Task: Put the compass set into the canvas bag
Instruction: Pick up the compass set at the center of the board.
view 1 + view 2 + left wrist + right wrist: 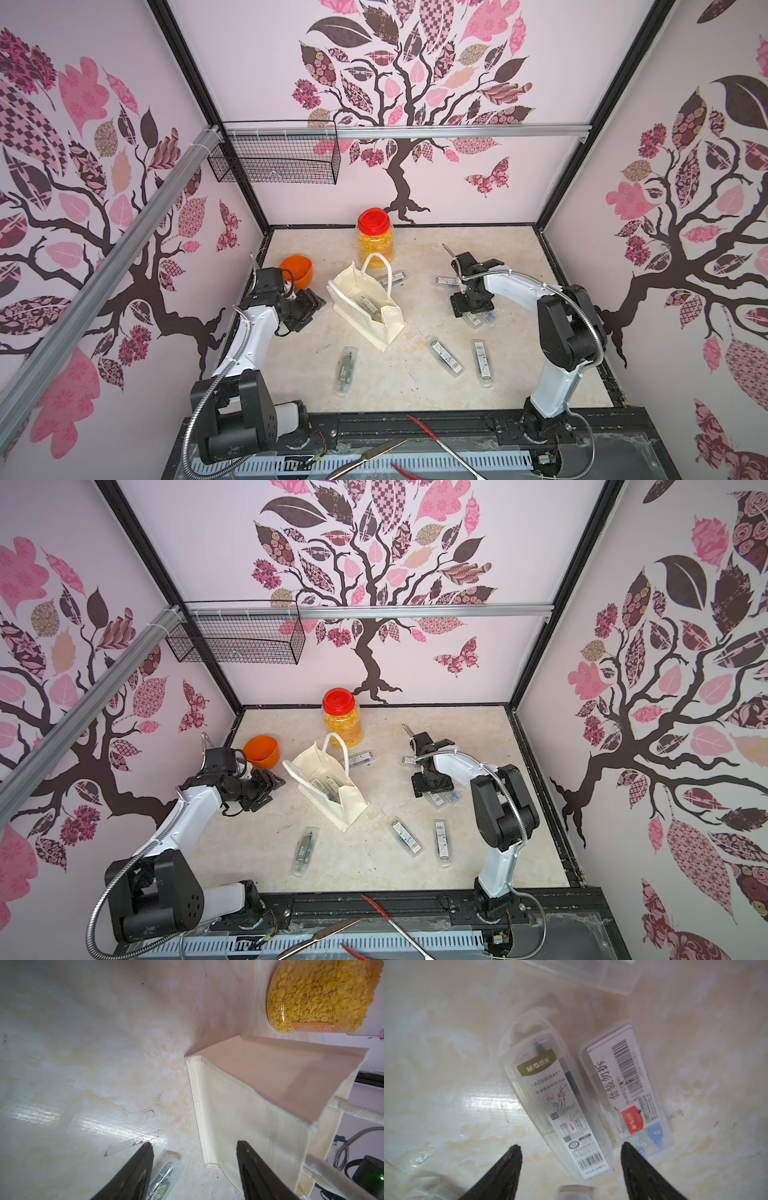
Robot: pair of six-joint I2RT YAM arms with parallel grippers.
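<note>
In both top views the bag [384, 332] stands open a little left of centre, with cases [370, 308] already inside. More loose cases [445, 359] lie on the table [395, 386] below and right of it. The right gripper [473, 307] points down over two cases right of centre. The left gripper [312, 302] hovers just left of the bag

Left wrist view: the left gripper [194, 1142] has its jaws well apart with nothing between them, and the bag's side wall is close ahead

Right wrist view: the right gripper [570, 1145] is spread wide and empty, straddling the gold-labelled case [558, 1105]. That case lies flat on the table, hard beside a second case [625, 1088]; whether they touch I cannot tell

The case looks light, stiff and smooth, so it is probably slippery, and its thin clear shell may flex if squeezed hard. I would pinch it across its narrow width near the middle, firmly but gently. The neighbour leaves one finger little room
</note>
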